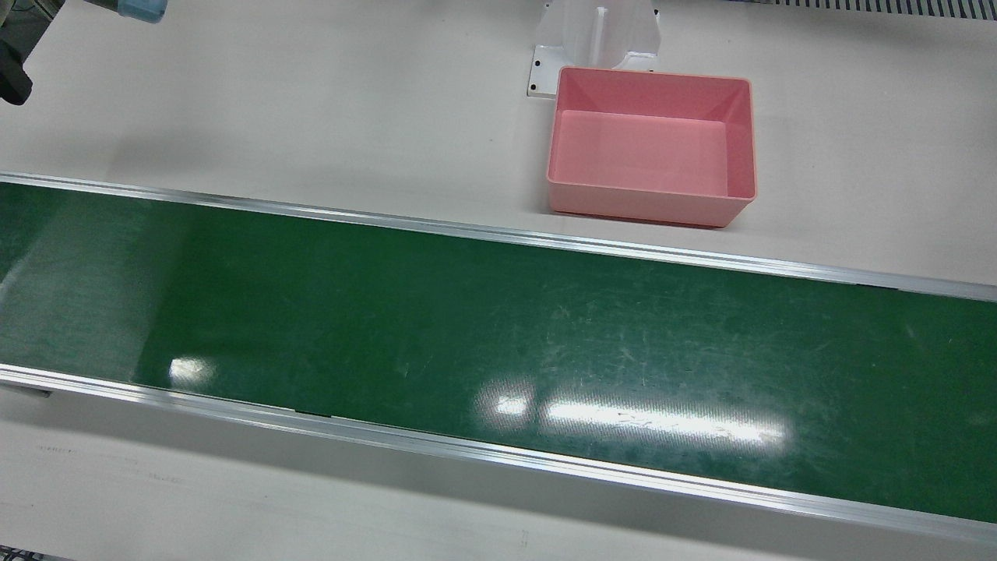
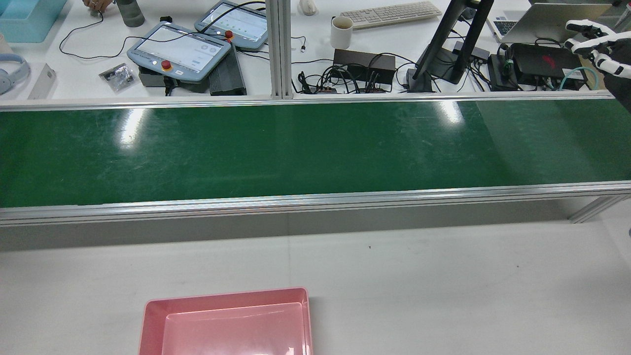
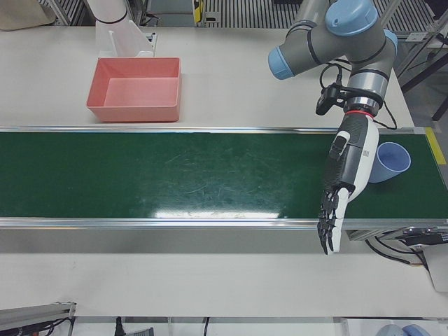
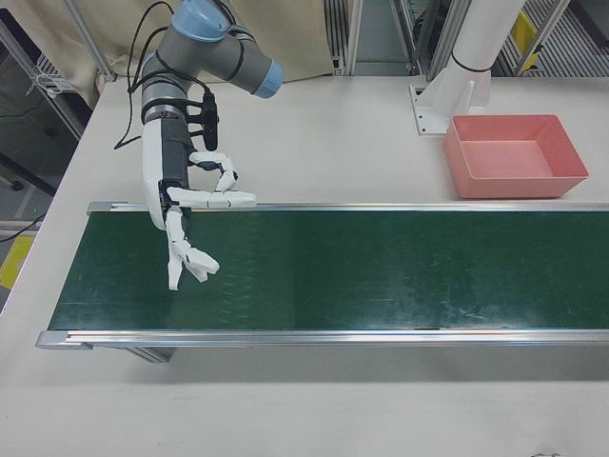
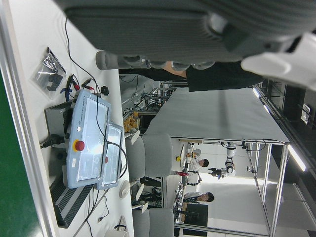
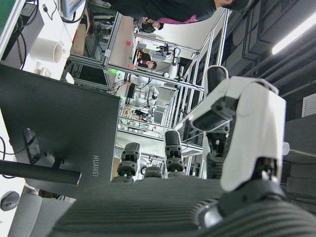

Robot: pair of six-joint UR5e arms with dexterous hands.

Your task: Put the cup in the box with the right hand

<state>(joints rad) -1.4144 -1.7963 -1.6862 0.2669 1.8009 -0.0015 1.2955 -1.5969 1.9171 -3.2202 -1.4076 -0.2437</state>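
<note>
Right-front view shows the belt [image 4: 362,271] running away beneath my right hand [image 4: 190,224], the box [image 4: 514,152] on the table far off past its other end, my hand partly open, fingers bent, and holding nothing, while the cup [image 3: 389,162] lies beside my left hand [image 3: 346,175], open and stretched flat.

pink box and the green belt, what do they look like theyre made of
The pink box looks like moulded plastic: one even colour, smooth walls, rounded rim, soft sheen. The green belt seems a glossy rubber or PVC sheet: it mirrors the ceiling lights and shows fine pale scuffs. Its side rails look like brushed aluminium.
</note>
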